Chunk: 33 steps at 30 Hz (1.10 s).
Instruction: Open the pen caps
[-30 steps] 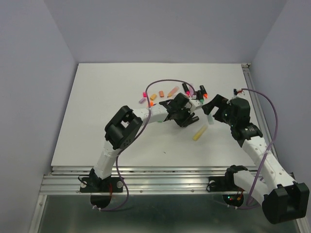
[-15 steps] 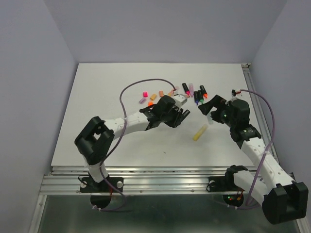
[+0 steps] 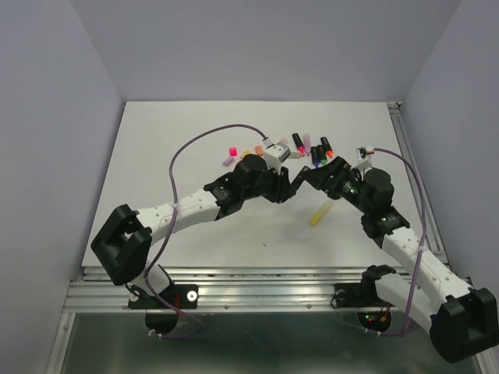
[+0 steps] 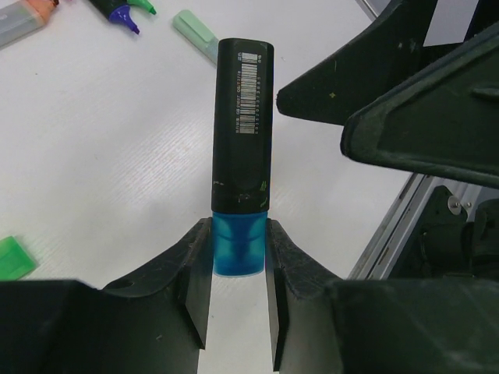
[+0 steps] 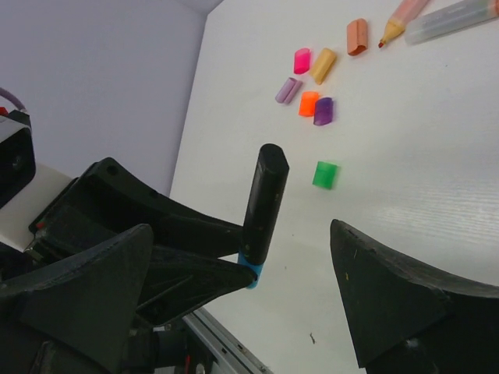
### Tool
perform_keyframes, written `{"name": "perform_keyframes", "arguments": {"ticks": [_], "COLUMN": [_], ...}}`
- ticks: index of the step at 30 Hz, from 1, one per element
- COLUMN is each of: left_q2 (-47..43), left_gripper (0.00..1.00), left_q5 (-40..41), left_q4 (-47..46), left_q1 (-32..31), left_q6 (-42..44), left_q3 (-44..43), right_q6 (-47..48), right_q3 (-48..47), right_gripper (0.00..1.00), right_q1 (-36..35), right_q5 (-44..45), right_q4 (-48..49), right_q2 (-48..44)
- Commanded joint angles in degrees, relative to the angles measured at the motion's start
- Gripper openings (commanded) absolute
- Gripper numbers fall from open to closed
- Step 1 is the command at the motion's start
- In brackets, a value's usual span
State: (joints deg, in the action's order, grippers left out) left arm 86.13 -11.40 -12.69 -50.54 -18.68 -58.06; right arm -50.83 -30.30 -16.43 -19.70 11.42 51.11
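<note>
My left gripper is shut on the blue cap of a black-barrelled pen, which sticks straight out from the jaws above the table. My right gripper is open, its fingers wide and just short of the same pen's barrel, not touching it. In the top view the left gripper and the right gripper meet tip to tip mid-table. Loose caps lie on the table: pink, yellow, orange, purple, green.
A cluster of uncapped pens lies behind the grippers. A pastel yellow pen lies in front of them. A mint pen and a green cap show in the left wrist view. The table's metal rail runs along the right.
My left arm has stretched out and turned its gripper to the right. My right gripper has swung left to meet it and now points at the pen.
</note>
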Motion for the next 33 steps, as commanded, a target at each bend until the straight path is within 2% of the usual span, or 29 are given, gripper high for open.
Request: {"name": "perform_keyframes", "arguments": {"ticks": [1,6,8,11,12,14,17,18,19,20,21,24,25,27,28,29,31,33], "left_q2": [-3.24,-4.04,-4.39,-4.48,-4.56,-4.65,-4.65,-4.74,-4.57,-4.56,-4.39,-4.21,-4.13,-4.21,-4.56,-4.74,-6.57,-9.29], "left_gripper": [0.00,0.00,0.00,0.00,0.00,0.00,0.00,0.00,0.00,0.00,0.00,0.00,0.00,0.02,0.05,0.24,0.49,0.99], "left_q5": [-2.57,-3.10,-3.45,-3.89,-3.89,-3.63,-3.19,-2.93,-2.84,-2.67,-2.49,-1.44,-1.35,-1.96,-2.14,-2.66,-3.19,-3.89], "left_q4": [-3.13,-3.22,-3.31,-3.40,-3.40,-3.31,-3.40,-3.31,-3.22,-3.22,-3.05,-2.17,-1.90,-1.38,-1.11,-0.76,-0.93,-2.16], "left_q1": [-0.70,-1.31,-1.57,-1.93,-1.93,-1.93,-2.01,-2.01,-2.01,-2.01,-2.01,-2.01,-2.01,-2.01,-2.01,-2.01,-2.01,-1.93], "left_q6": [-1.01,-1.45,-1.45,-1.01,-0.84,-0.75,-0.75,-0.57,-0.66,-0.66,-0.66,-1.36,-1.45,-1.45,-1.36,-0.93,-0.22,0.65], "left_q3": [0.58,0.85,1.02,1.29,1.37,1.37,1.55,1.55,1.55,1.64,1.64,0.94,0.41,-0.03,-0.29,-0.56,0.40,2.59], "right_q6": [0.82,1.43,1.43,1.26,1.35,1.61,1.52,1.52,1.52,1.61,1.70,1.96,1.87,2.14,2.14,2.40,2.49,2.93], "right_q3": [-3.00,-4.15,-4.93,-5.29,-5.64,-6.17,-6.43,-6.43,-6.35,-6.17,-6.26,-7.05,-7.14,-7.14,-7.22,-7.22,-7.31,-7.40], "right_gripper": [1.00,1.00,0.97,0.81,0.74,0.68,0.51,0.50,0.40,0.36,0.27,0.11,0.01,0.01,0.01,0.01,0.01,0.01], "right_q1": [-2.73,-7.21,-8.62,-9.76,-10.20,-10.47,-10.99,-11.17,-11.35,-11.61,-11.70,-11.87,-11.88,-11.88,-11.88,-11.88,-11.88,-11.88], "right_q5": [4.14,7.39,8.45,10.21,10.21,10.47,10.65,10.65,11.09,11.26,11.44,11.71,11.53,11.09,10.92,10.65,9.08,5.32], "right_q4": [2.82,5.63,6.77,8.87,9.23,9.23,9.50,9.76,10.20,10.64,10.55,8.97,8.80,8.79,8.71,8.53,8.44,9.32], "right_q2": [1.09,5.39,6.45,8.21,8.74,9.96,11.02,11.03,11.11,11.03,11.03,11.11,11.11,11.03,10.77,10.68,10.06,9.27]}}
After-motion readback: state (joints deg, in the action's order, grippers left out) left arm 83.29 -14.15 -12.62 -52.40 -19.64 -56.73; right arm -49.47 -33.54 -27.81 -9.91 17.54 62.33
